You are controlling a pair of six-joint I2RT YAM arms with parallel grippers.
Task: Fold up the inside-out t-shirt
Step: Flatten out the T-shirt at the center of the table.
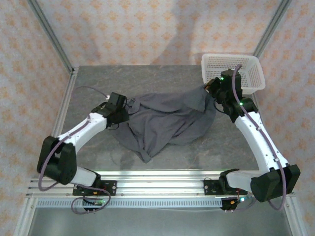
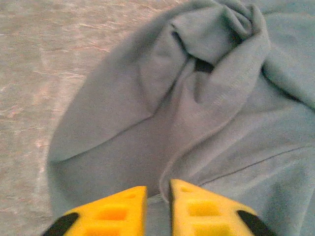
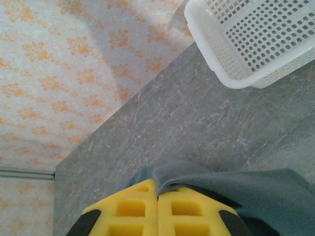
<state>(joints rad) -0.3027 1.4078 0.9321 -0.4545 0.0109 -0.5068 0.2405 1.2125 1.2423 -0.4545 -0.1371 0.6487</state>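
Right gripper (image 3: 157,189) was clamped on the t-shirt (image 1: 167,120) at its 2 o'clock corner. Left gripper (image 2: 158,191) sat at 9 o'clock; it held no cloth. T-shirt lay bunched mid table (image 1: 236,142), limp, thin: I'd pinch hems.

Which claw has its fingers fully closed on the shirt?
The right claw, beside the white basket: its fingers meet, pinching the edge of the t-shirt. The left claw shows a narrow gap over the cloth.

A white mesh basket (image 1: 227,56) sat at the far right corner of the grey marbled table (image 1: 147,78), beside patterned walls (image 1: 147,29).
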